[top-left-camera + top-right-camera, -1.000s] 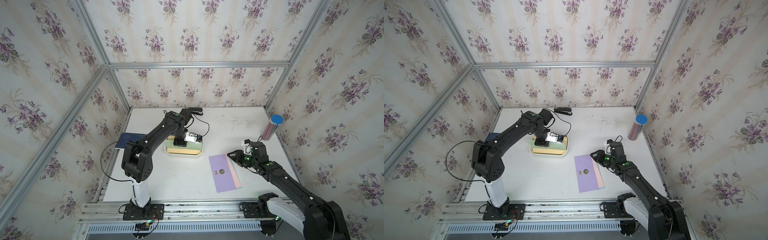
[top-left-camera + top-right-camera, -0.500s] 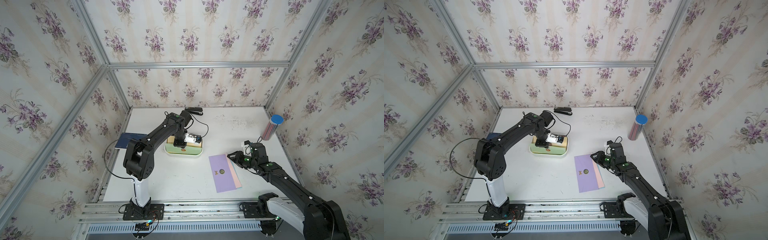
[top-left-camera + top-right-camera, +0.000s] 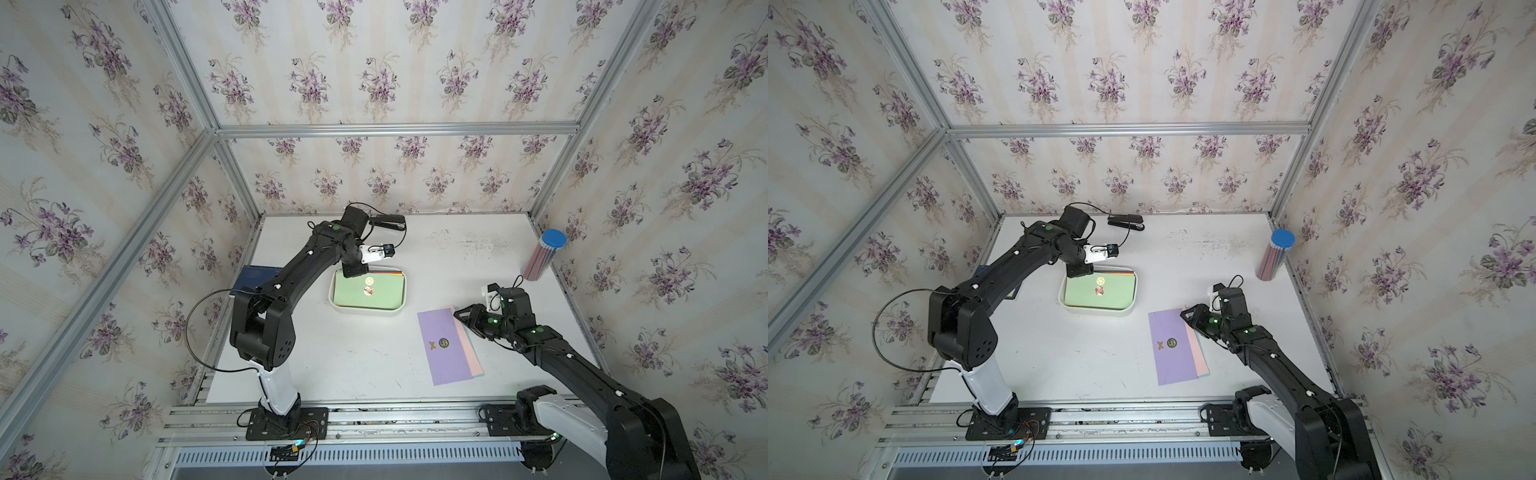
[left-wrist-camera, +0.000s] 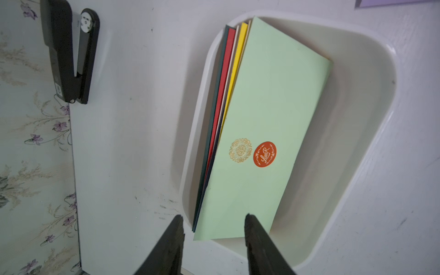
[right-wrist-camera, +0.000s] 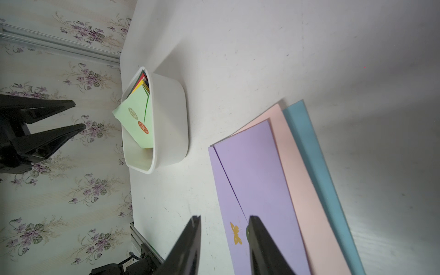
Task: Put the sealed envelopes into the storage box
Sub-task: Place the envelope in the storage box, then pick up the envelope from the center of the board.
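Observation:
The white storage box [image 3: 368, 311] stands mid-table and holds several sealed envelopes. A light green envelope [image 4: 266, 114] lies on top, and yellow, red and dark edges show beside it. My left gripper [image 4: 213, 215] hangs open just above the box's left end with nothing between its fingers. A lilac envelope [image 3: 446, 345] lies right of the box on a pink one [image 5: 297, 181] and a light blue one [image 5: 316, 166]. My right gripper [image 5: 223, 216] is open over the lilac envelope's edge, holding nothing.
A clear pencil tube with a blue lid [image 3: 545, 257] stands at the right wall. A black stapler [image 3: 387, 223] lies at the back. A dark blue book [image 3: 254, 277] lies at the left edge, partly behind my left arm.
My left gripper has opened, let go of the green envelope in the box, and lifted slightly away. The right arm has not moved.

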